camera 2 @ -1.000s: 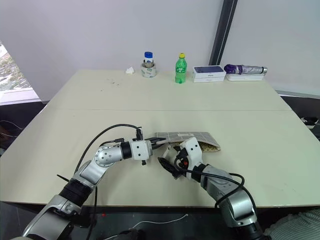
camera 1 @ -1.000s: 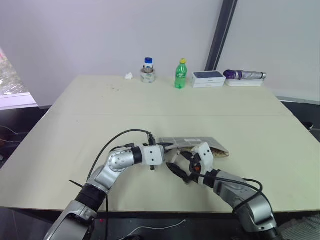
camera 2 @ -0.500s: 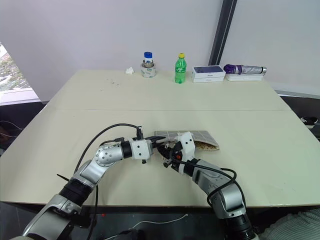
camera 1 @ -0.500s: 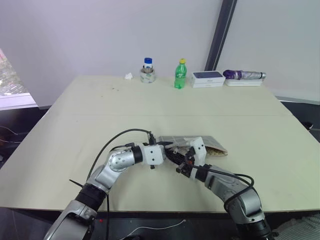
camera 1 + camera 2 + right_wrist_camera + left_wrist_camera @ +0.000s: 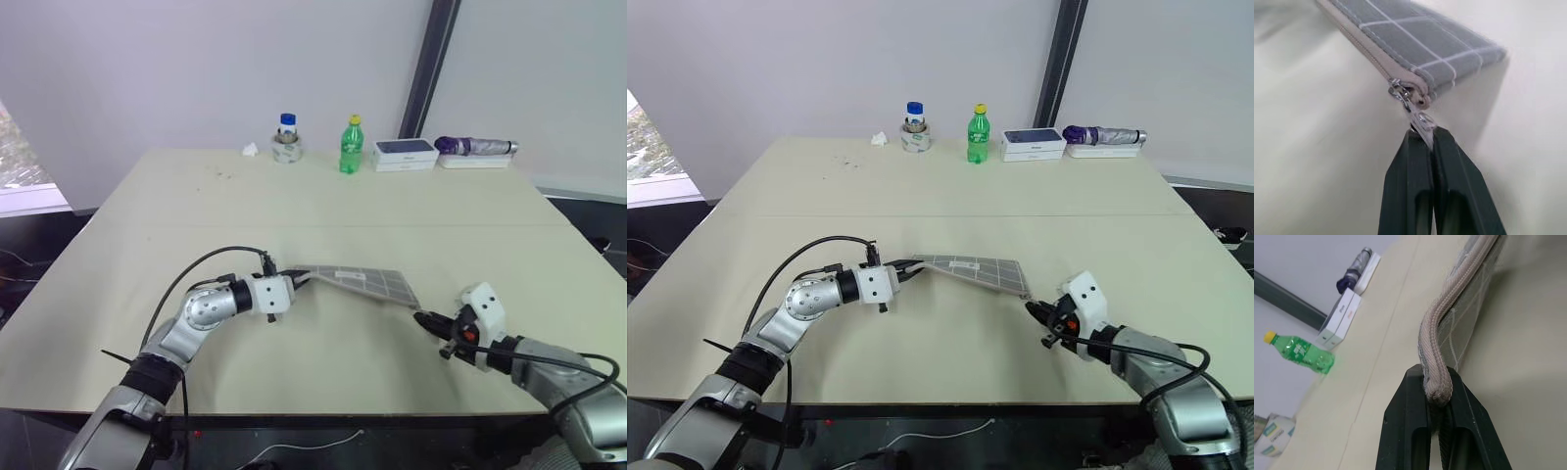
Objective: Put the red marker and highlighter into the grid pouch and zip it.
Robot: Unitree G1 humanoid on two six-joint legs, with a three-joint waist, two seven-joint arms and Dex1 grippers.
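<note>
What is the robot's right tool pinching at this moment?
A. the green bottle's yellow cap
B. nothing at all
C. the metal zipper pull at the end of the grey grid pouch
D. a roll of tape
C: the right tool is closed on the silver zipper pull at the corner of the grid pouch.

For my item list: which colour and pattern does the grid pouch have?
The grid pouch is grey with thin white grid lines and a beige zipper edge, clearest in the right wrist view.

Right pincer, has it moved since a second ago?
Yes. The right pincer, shut on the metal zipper pull, has swung to the robot's right, from the middle of the grey white-gridded fabric pouch to its right end, judged against the beige table.
</note>
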